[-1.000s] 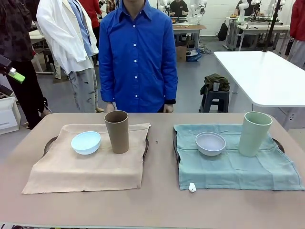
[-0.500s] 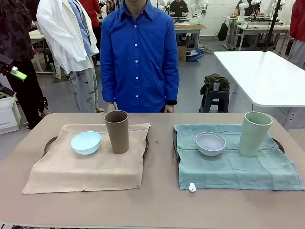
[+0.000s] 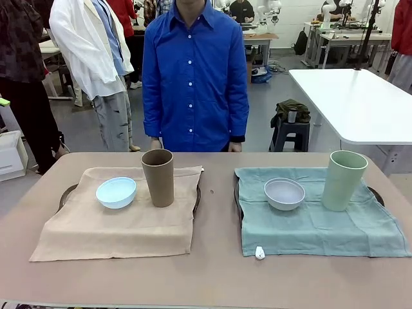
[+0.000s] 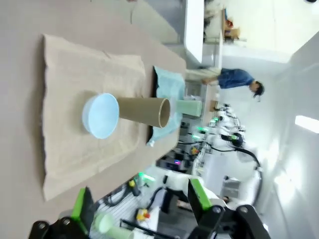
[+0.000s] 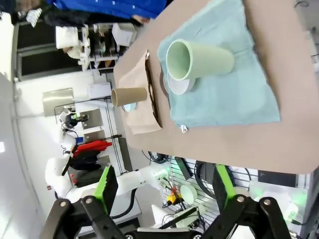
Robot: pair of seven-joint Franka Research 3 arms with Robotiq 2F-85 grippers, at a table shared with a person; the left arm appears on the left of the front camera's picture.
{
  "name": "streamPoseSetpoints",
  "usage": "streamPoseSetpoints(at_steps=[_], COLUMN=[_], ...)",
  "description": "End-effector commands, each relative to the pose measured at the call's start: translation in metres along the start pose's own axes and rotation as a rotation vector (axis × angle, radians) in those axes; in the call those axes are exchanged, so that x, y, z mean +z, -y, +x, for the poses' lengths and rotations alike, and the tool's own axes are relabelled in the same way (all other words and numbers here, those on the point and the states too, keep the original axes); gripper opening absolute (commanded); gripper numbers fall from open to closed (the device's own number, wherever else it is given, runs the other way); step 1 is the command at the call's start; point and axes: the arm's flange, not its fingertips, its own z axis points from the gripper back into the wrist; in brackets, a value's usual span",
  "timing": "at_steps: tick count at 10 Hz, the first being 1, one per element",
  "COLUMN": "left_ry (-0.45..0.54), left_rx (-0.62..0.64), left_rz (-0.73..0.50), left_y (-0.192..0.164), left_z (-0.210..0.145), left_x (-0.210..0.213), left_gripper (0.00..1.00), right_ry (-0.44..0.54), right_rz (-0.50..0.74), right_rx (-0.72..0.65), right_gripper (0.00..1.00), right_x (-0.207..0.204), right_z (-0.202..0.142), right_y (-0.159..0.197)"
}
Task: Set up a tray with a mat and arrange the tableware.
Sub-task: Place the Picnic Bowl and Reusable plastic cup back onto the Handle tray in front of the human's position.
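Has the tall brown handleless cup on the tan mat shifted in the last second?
No. The tall brown handleless cup stands in the same spot on the tan mat, just right of the light blue bowl, as before.

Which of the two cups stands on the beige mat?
The brown cup, beside the blue bowl; the green cup stands on the teal mat.

I see a person in a blue button-up shirt (image 3: pixel 195 74) standing top centre at the table's far edge. A white table (image 3: pixel 351 103) fills the upper right, with a dark stool (image 3: pixel 291 125) just left of it, clothing heaped on top.
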Motion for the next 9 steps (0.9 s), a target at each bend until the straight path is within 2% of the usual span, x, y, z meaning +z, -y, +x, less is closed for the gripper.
streamPoseSetpoints(at_steps=[1,2,3,9], left_ry=[-0.006,0.004,-0.01,-0.01], left_rx=[0.046,0.029,0.021,0.021], left_rz=[-0.056,-0.059,-0.025,-0.025], left_y=[-0.002,-0.002,-0.01,-0.01], left_z=[0.016,0.015,0.005,0.005], left_x=[0.018,0.023,0.008,0.008], left_gripper=[1.0,1.0,1.0,1.0], right_ry=[-0.022,-0.031,-0.006,-0.006], right_rz=[0.034,0.033,0.003,0.003], right_rx=[-0.001,-0.007,-0.013,-0.013], right_gripper=[1.0,1.0,1.0,1.0], right_x=[0.01,0.008,0.006,0.006], right_z=[0.012,0.015,0.006,0.006], right_y=[0.001,0.004,0.005,0.005])
